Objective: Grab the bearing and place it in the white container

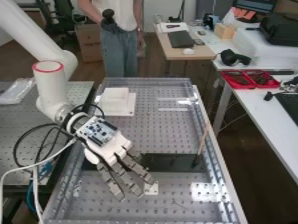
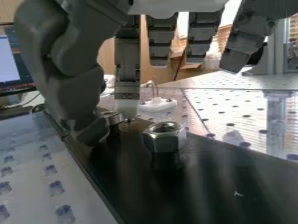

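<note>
In the high view the hand [image 1: 110, 146] is over the middle of the bench, palm down, its fingers long and straight beside a black plate [image 1: 174, 163]. The wrist view has the hand [image 2: 74, 82] with its thumb bent down close to a round metal ring, apparently the bearing [image 2: 113, 117], low by the black plate [image 2: 219, 175]. One straight fingertip stands just behind that ring, and the thumb hides part of it. A shiny hex nut [image 2: 164, 137] stands apart on the plate. The white container [image 1: 116, 101] is at the bench's far left part.
A thin wooden stick [image 1: 202, 142] leans up near the right rail. On the near side of the black plate lies a small white piece [image 1: 151, 188]. Cables loop beside the arm at left. Red trays [image 1: 250, 79] are on the side table. A white object [image 2: 157, 104] with wires stands behind the nut.
</note>
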Motion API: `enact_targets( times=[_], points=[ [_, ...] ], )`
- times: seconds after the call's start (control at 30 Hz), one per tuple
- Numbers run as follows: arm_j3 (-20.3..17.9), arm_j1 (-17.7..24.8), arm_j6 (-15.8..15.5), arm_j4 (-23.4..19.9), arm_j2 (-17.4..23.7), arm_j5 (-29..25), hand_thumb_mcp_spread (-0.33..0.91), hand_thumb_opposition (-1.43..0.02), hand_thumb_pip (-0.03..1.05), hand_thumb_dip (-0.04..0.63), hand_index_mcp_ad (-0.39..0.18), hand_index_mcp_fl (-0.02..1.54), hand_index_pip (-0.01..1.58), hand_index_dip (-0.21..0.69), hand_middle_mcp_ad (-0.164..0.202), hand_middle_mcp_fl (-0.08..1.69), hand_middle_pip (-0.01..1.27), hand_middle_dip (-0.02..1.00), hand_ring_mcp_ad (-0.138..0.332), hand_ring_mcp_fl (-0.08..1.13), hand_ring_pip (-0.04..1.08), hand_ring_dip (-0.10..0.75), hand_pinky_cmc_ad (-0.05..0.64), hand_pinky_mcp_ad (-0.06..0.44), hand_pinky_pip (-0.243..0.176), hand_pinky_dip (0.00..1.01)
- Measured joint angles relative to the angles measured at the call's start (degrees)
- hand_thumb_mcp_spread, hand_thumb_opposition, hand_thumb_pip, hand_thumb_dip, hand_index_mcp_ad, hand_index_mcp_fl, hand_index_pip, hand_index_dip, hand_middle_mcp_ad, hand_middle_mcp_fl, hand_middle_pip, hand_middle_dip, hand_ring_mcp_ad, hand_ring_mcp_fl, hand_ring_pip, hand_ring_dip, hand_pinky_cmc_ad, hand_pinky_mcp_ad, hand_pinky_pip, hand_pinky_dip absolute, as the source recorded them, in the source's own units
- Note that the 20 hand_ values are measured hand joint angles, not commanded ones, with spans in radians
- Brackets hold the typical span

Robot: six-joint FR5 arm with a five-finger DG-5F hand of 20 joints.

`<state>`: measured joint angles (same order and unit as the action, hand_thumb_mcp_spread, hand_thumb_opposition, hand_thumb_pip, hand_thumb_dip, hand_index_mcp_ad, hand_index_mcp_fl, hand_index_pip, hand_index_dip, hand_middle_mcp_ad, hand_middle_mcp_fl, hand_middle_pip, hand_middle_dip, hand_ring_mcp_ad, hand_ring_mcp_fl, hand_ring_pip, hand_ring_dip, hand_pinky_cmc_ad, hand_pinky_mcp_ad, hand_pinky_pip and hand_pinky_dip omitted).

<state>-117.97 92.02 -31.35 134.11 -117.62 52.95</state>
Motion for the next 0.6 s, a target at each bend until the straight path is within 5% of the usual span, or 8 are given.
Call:
enact_targets(
  times=[0.6],
  points=[
    [0.3,-0.6,-0.6,-0.3,-0.2,0.7,0.39,-0.84,0.61,0.298,-0.056,0.12,1.54,0.236,0.045,0.01,0.13,0.18,0.155,0.0,0.09,0.075,0.344,0.281,-0.075,0.22]
  ],
)
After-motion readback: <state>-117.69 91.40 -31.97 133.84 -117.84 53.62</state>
